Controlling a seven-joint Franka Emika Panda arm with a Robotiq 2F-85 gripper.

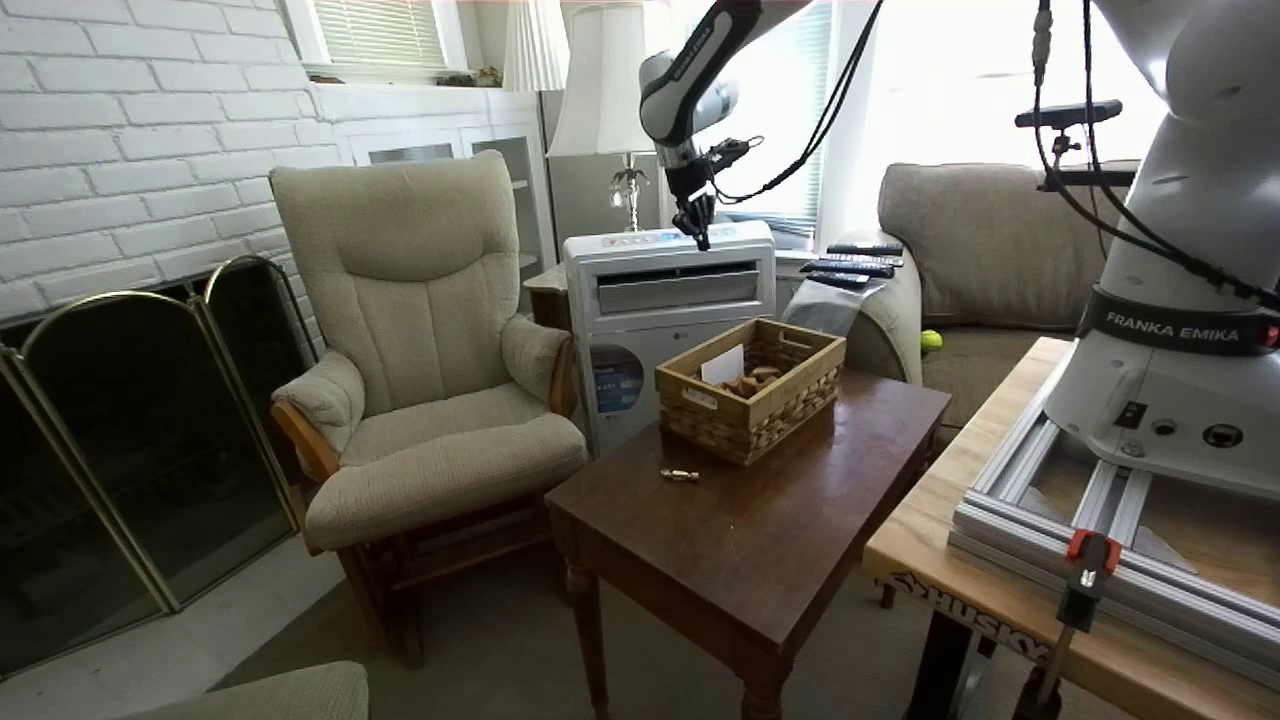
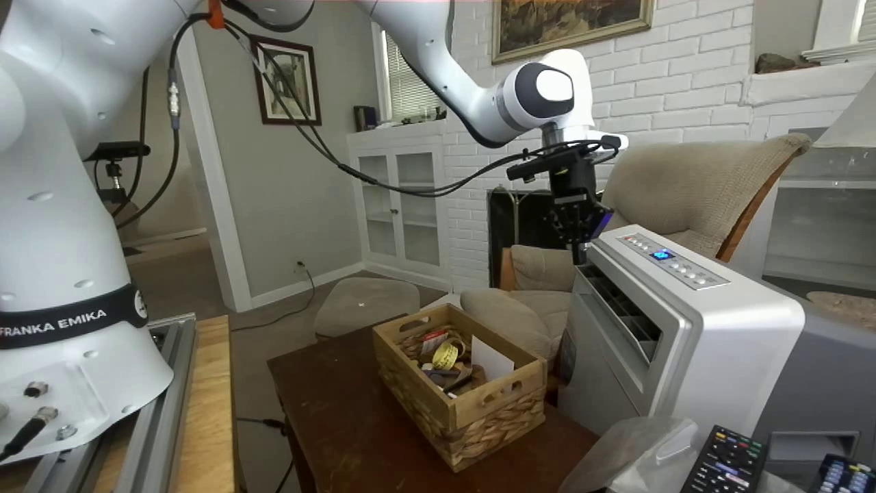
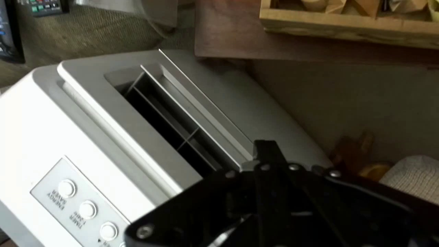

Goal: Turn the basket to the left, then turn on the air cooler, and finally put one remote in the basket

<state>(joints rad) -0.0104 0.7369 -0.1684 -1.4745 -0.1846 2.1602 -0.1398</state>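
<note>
My gripper (image 3: 264,144) is shut with nothing visible between its fingers. In both exterior views it points down by the upper front edge of the air cooler (image 2: 691,335); whether it touches the cooler I cannot tell. The cooler is a boxy white-grey unit with a slatted vent. On its top panel a blue display (image 2: 662,254) is lit. The woven basket (image 1: 705,408) sits on the dark wooden table in front of the cooler, holding a white card, yellow tape and other small items. Several remotes (image 1: 850,268) lie on the sofa arm; the wrist view shows part of one remote (image 3: 8,34) at its left edge.
On the dark table (image 1: 760,520) a small brass-coloured item (image 1: 680,475) lies near the basket. A cream armchair (image 1: 430,350) stands beside the cooler, and a lamp (image 1: 600,90) behind it. Clear plastic (image 2: 629,455) lies between the cooler and the remotes.
</note>
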